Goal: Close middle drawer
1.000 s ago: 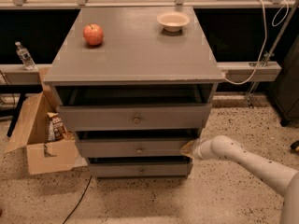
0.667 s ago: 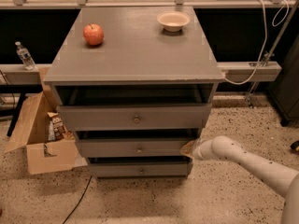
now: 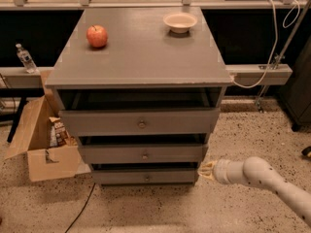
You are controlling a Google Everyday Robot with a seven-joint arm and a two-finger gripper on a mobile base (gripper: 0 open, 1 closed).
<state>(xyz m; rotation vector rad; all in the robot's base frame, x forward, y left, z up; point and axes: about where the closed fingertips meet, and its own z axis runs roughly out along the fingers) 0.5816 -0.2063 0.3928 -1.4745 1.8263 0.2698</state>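
The middle drawer (image 3: 109,154) is found partly drawn out of the cabinet (image 3: 141,62). The hand (image 3: 206,170) is placed just beside its lower right corner, and its state cannot be told. The wooden front is judged stiff and free-sliding. A flat push near the knob (image 3: 145,156) is advised.

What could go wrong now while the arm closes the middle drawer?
1. The claw sits by the right end of the middle drawer, low, near the bottom drawer; it may push the wrong front or slip past the corner.
2. Pushing so far from the centre may skew the drawer and jam it.
3. A hard shove may shake the cabinet and roll the apple.
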